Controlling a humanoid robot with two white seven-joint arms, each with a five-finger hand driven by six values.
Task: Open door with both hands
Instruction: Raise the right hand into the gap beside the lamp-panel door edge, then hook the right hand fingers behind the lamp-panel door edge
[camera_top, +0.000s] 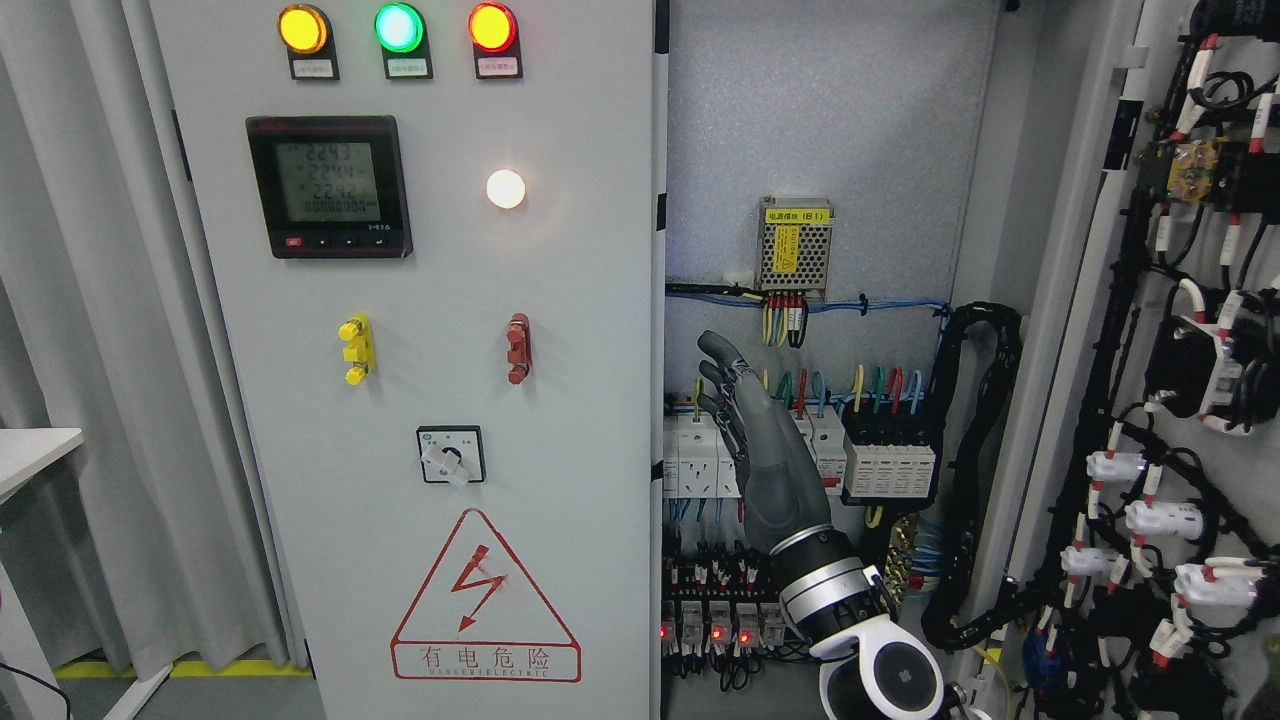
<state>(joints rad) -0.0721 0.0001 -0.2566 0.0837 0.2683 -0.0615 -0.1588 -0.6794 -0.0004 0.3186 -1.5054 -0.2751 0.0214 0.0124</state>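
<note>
My right hand (750, 440) reaches up from the lower right, its fingers (722, 372) extended and loosely together, holding nothing. It hovers in front of the open right bay of the cabinet, over the rows of breakers (700, 455) and coloured wiring. My left hand is not in view.

The right door (1130, 330) already stands swung wide at the far right, its inner face carrying black cable looms and white connectors. The left door (420, 360) is shut, filling the middle of the view. It is a flat grey sheet-metal panel with three indicator lamps (398, 28) along the top in yellow, green and red, a digital meter (330, 186), a lit white lamp, a rotary switch (451, 455) and a red triangular electrical hazard sign (485, 600).

I judge this panel stiff and fairly heavy, with smooth painted faces that give fingertips little purchase. The best hold looks to be its free right edge (655, 400), just left of my hand, where fingers could hook behind the metal. The switches and lamps are fragile and best avoided.
</note>
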